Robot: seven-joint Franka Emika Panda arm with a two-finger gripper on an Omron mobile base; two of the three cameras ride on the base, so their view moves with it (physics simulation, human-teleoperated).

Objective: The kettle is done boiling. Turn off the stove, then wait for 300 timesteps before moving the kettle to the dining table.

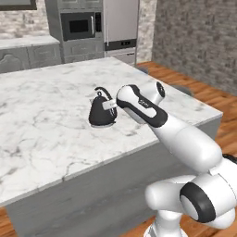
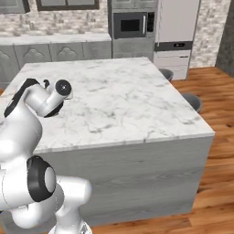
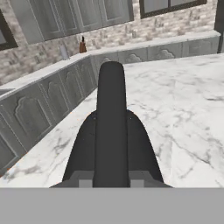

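Kettle point(image 1: 102, 111) upright on the marble dining table point(image 1: 41, 125), wood floor around.
Gripper point(image 3: 111, 183) clamped on its arched handle; spout direction unclear.

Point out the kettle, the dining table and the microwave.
kettle point(image 1: 99, 115): left base view, lower body.
dining table point(image 1: 41, 134): left base view, bare marble top.
microwave point(image 2: 130, 25): right base view, door glass.
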